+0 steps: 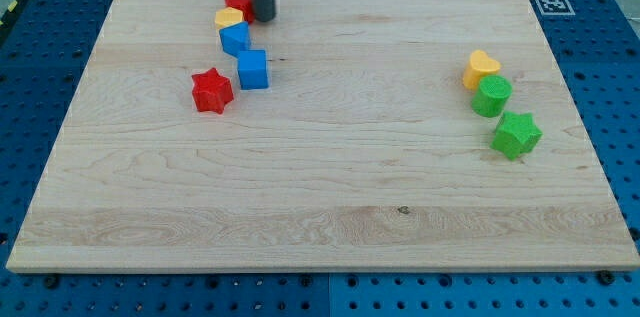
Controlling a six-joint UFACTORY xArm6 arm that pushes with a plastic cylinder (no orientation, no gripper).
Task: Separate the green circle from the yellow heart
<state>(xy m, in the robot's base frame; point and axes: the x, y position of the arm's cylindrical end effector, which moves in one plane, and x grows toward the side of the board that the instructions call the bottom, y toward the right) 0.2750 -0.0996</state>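
The green circle (491, 95) lies at the view's right, touching the yellow heart (481, 67) just above it. A green star (516, 134) lies just below and right of the circle. My tip (263, 17) is far off at the view's upper left, beside a red block (237, 2) and a yellow block (229, 18), well away from the circle and the heart.
Near my tip lie a blue block (235, 38), a blue cube (253, 69) and a red star (212, 90). The wooden board (330, 187) rests on a blue pegboard; a fiducial tag (551, 3) sits at its upper right corner.
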